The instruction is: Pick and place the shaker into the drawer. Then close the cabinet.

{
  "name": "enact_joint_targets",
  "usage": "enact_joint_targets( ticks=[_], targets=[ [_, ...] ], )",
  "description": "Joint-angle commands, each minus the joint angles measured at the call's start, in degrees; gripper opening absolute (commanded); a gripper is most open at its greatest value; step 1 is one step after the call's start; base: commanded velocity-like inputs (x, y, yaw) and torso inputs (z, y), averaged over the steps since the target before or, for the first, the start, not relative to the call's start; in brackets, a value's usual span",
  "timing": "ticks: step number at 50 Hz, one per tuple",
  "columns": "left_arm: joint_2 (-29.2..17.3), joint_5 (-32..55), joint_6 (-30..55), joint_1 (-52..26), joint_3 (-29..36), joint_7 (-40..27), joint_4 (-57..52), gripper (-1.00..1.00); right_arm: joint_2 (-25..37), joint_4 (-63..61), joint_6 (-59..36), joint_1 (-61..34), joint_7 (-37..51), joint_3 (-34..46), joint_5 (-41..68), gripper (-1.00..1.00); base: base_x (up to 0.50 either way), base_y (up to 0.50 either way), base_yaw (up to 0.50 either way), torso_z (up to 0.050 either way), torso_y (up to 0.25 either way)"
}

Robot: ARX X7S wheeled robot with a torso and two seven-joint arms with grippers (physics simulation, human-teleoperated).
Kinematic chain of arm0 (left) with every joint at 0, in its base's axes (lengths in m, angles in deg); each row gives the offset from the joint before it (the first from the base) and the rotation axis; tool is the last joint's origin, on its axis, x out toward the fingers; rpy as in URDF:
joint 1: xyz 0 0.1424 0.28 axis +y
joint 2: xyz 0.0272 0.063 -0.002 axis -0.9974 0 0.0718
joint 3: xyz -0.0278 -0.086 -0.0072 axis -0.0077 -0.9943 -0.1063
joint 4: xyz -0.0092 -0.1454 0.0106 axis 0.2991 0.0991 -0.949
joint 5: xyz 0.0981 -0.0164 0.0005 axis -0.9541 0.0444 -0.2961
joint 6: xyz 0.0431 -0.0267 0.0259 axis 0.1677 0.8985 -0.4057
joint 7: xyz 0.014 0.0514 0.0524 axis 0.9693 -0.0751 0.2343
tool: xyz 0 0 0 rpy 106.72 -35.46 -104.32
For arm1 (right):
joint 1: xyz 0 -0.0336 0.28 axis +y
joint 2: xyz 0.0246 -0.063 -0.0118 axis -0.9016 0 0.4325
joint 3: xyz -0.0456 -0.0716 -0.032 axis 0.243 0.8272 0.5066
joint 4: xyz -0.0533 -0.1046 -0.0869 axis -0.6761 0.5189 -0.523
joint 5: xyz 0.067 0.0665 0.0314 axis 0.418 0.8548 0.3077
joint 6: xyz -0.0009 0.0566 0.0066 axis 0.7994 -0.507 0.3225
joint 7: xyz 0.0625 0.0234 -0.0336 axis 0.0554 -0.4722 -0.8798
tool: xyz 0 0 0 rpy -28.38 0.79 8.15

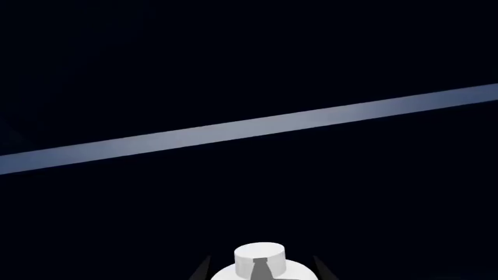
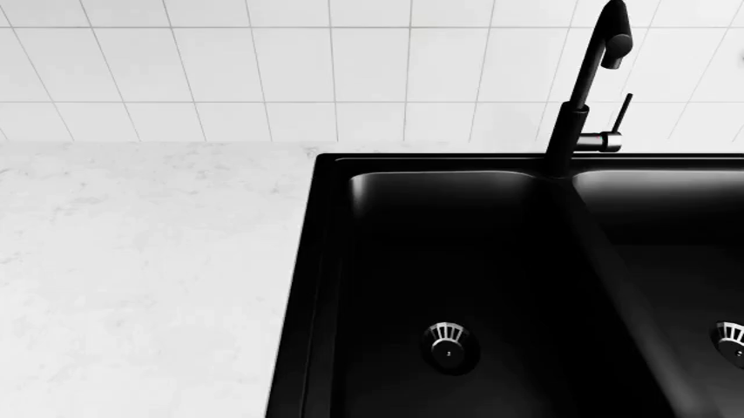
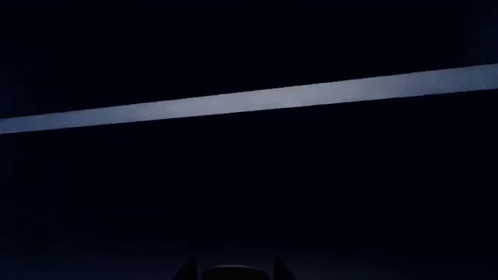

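In the left wrist view, my left gripper (image 1: 260, 274) seems clamped on the shaker (image 1: 259, 262); right gripper's state unclear. Darkness could cause a blind collision.

Head view bright and sharp, wrist views near-black, one pale blurred streak each.

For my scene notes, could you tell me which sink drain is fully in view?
The drain in the basin left of the faucet; the other drain is cropped by the picture's edge.
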Motion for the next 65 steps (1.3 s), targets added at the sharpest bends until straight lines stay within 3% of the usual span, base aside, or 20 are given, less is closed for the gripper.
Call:
enact_joint_targets(
  ticks=[1,12,37,57,61,65],
  targets=[
    [0.3,1.7,3.1,1.6,0.0,-0.1,-4.6,-1.00,2.3,-12.4,-2.9,-1.0,6.6,-2.4,11.3,-1.00,0.00,0.00,0.00,0.000,0.000],
    [0.3,2.5,3.8,2.5,0.1,-0.3,-5.5,-1.00,1.4,-11.2,-0.2,-1.0,4.1,-1.9,5.8,-1.00,-0.29,0.00,0.00,0.000,0.000],
    [0.2,3.6,3.4,3.4,1.3,-0.2,-5.1,-1.00,1.4,-8.2,-0.5,-1.0,3.0,-1.8,4.0,-1.00,-0.50,0.00,0.00,0.000,0.000],
    [-0.3,5.2,6.7,6.9,1.7,-0.7,-10.8,-1.00,1.7,-9.0,-1.9,1.1,3.1,-0.7,4.2,-1.00,-0.50,0.00,0.00,0.000,0.000],
    [-0.8,5.8,10.8,10.3,1.6,-0.8,-16.9,-1.00,2.1,-16.9,-6.3,5.3,3.3,-0.6,5.5,-1.00,-0.12,0.00,0.00,0.000,0.000],
    [-2.0,8.1,24.7,23.5,-0.4,-2.9,-38.7,-1.00,3.1,-39.1,-19.8,19.0,6.6,-2.1,9.6,-1.00,0.00,0.00,0.00,0.000,0.000]
  ],
)
